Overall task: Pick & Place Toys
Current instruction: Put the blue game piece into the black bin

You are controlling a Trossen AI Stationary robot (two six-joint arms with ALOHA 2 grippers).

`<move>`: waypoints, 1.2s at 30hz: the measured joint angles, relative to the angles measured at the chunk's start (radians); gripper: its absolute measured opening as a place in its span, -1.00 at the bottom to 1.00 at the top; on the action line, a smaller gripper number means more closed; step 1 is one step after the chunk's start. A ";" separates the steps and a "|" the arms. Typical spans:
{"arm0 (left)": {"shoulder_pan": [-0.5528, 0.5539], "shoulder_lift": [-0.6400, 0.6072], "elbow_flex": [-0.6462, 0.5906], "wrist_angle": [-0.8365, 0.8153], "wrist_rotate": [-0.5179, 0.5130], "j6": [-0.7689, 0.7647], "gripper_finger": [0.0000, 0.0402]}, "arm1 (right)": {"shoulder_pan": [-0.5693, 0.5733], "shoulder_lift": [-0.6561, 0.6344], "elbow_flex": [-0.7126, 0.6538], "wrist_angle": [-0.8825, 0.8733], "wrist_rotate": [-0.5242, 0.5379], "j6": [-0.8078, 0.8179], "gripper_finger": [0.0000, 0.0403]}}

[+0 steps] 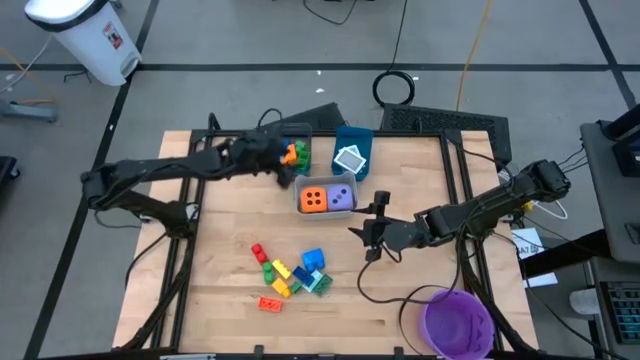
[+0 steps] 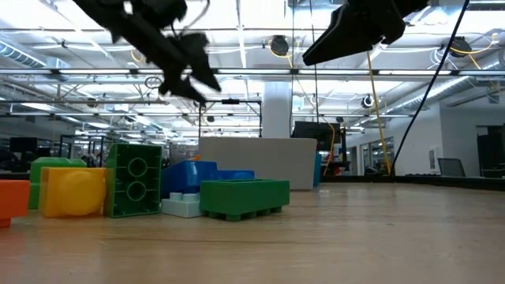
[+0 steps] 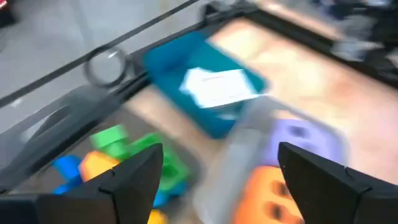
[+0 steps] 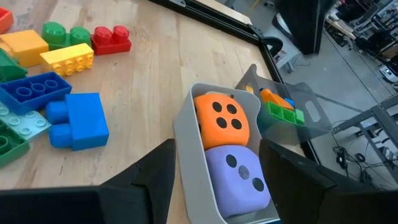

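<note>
Two dice, one orange (image 4: 224, 119) and one purple (image 4: 239, 174), sit side by side in a small grey bin (image 1: 326, 210) near the middle of the table (image 1: 420, 200), just in front of a blue bin (image 1: 352, 141) that holds a white-and-teal tile (image 1: 349, 160). Left of the blue bin, a darker grey bin (image 1: 300, 128) holds a few bricks, green (image 3: 113, 137), orange (image 3: 99, 165) and blue among them. The left gripper (image 1: 283, 168) hangs above the near edge of that bin, and its fingers (image 3: 134, 180) stand spread with nothing between them (the wrist view looks straight through the gap at the bins below). The right gripper (image 1: 378, 232) sits just to the right of the dice bin, above the wood; its fingers (image 4: 151, 177) are partly apart and empty, with the dice bin seen between them. Most of the loose bricks lie in a cluster on the front half of the table: a red one (image 1: 257, 250), a green one (image 1: 262, 258), yellow ones (image 1: 281, 270), a blue one (image 1: 312, 260), a dark green one (image 1: 320, 284) and an orange one (image 1: 270, 304) nearest the front edge. A round purple bowl (image 1: 457, 322) stands at the front right corner, well apart from the bricks.
</note>
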 joint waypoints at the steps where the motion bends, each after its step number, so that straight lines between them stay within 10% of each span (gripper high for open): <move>1: -0.034 -0.026 0.000 -0.013 0.000 0.008 0.57 | 0.000 0.000 0.000 0.000 0.000 0.001 0.02; 17: -0.568 -0.181 0.001 0.029 -0.139 0.273 0.54 | 0.000 0.000 0.000 0.001 -0.001 0.043 -0.02; 36: -0.647 -0.078 0.000 0.263 -0.138 0.117 0.54 | 0.000 0.001 -0.029 0.004 -0.080 0.015 -0.01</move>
